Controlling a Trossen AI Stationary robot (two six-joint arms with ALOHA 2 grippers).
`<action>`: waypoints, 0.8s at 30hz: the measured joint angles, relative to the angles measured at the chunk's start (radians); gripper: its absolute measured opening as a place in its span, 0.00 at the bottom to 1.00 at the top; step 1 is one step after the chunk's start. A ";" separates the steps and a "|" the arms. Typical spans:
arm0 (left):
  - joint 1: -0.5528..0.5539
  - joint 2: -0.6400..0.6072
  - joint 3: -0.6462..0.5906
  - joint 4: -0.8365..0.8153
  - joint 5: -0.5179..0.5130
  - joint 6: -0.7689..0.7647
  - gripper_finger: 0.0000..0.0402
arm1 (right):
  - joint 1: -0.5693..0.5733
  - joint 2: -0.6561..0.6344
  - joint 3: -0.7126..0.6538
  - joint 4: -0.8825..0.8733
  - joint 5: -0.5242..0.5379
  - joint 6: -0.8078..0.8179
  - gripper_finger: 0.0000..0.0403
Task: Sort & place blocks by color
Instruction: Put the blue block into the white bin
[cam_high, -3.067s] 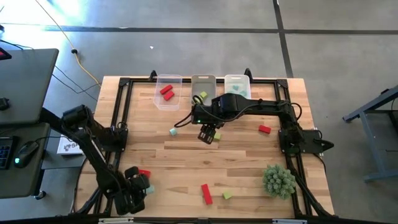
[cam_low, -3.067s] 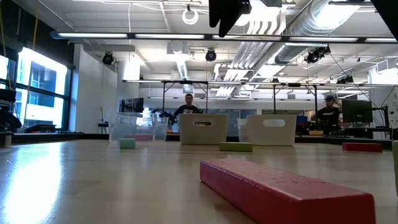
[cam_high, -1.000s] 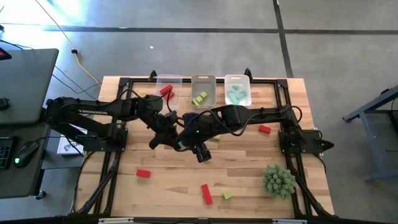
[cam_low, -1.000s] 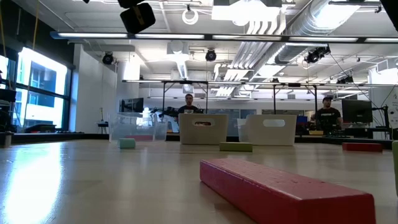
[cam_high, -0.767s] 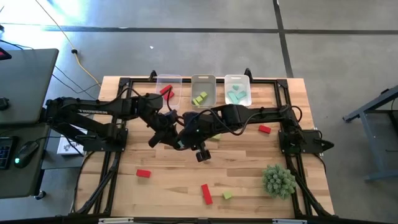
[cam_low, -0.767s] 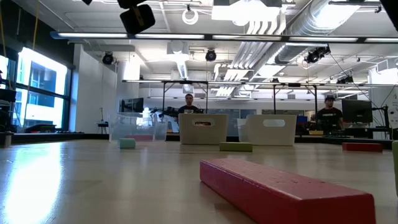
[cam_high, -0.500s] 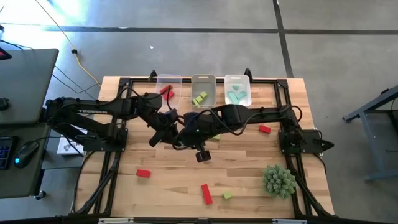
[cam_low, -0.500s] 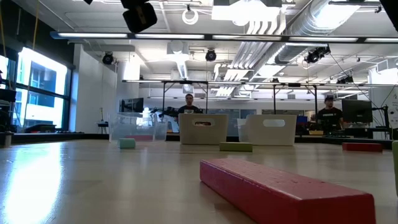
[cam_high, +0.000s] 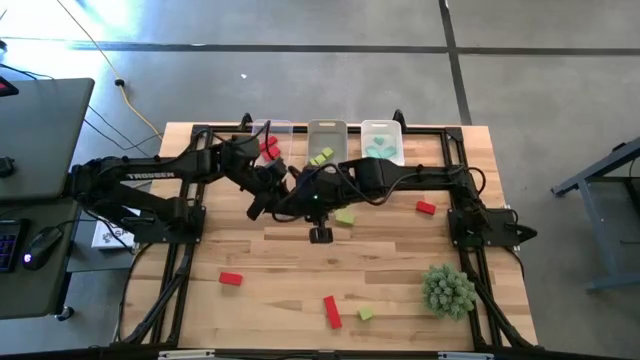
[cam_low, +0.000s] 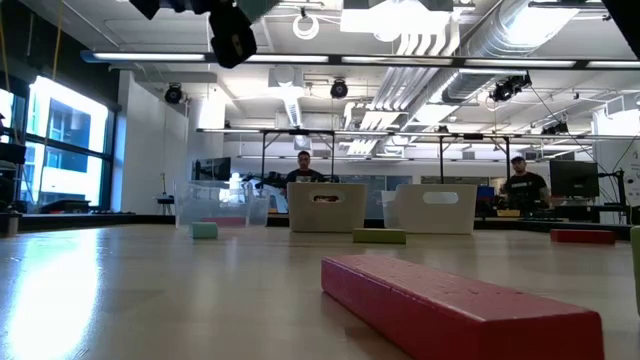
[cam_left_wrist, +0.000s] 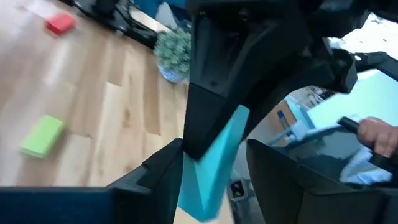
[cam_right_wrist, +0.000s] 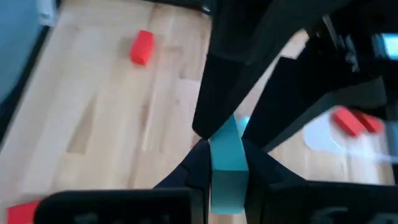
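A teal block (cam_left_wrist: 214, 158) hangs in mid-air over the middle of the table, between my two grippers, which meet tip to tip. My right gripper (cam_right_wrist: 225, 149) reaches in from the table's right and is shut on the block. My left gripper (cam_left_wrist: 214, 146) comes from the table's left and is open. Its fingers stand on either side of the block's other end, with a gap showing at one finger. In the high view the two meet at the left gripper (cam_high: 272, 200) and the right gripper (cam_high: 295, 198). My right gripper pinches one end of the teal block (cam_right_wrist: 227, 138) between its two fingers, slanting down from the table's right side. The block sticks out ahead of the fingers, clear of the table. My left gripper: whether one finger (cam_left_wrist: 168, 165) touches the block, I cannot tell.
One clear, one grey and one white bin stand in a row at the far edge. Loose blocks lie on the table: green (cam_high: 345, 216), red (cam_high: 426, 208), red (cam_high: 231, 279), a red bar (cam_high: 331, 311), yellow-green (cam_high: 365, 313). A fake plant (cam_high: 447, 290) stands near right.
The left gripper has risen from the table's near left to meet the right gripper, with the teal block between them. The right wrist has rolled somewhat.
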 joint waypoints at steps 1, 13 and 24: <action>0.014 0.000 0.000 0.000 0.000 0.010 0.41 | -0.007 0.000 0.000 -0.019 0.009 0.002 0.08; 0.177 0.000 0.000 0.002 0.005 0.089 0.41 | -0.135 0.001 0.000 -0.166 0.060 -0.008 0.08; 0.317 0.000 0.000 0.000 -0.030 0.103 0.41 | -0.349 0.001 0.000 -0.293 0.096 -0.081 0.08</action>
